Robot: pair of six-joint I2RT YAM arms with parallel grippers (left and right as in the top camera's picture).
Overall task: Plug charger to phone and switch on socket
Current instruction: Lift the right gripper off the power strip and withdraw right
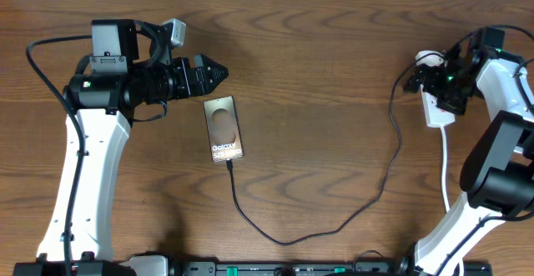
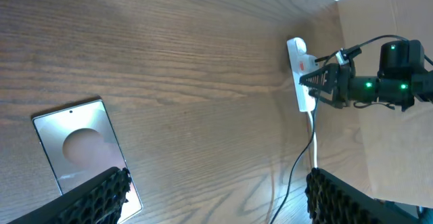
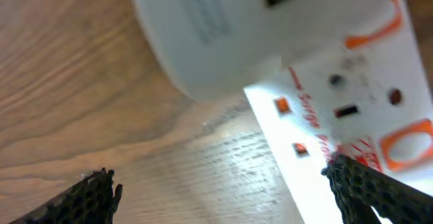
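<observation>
Overhead, the phone (image 1: 224, 128) lies face up left of centre on the tabletop (image 1: 334, 42). The charger (image 1: 284, 242) cable meets its lower edge, so the plugging step looks done, though the tip is too small to confirm. The left gripper (image 1: 221, 72) hovers just above the phone in the frame, jaws released and empty. At the upper right, the right gripper (image 1: 424, 82) hangs over the socket (image 1: 437, 113), jaws spread wide, grasping nothing; switching it on appears left to do
</observation>
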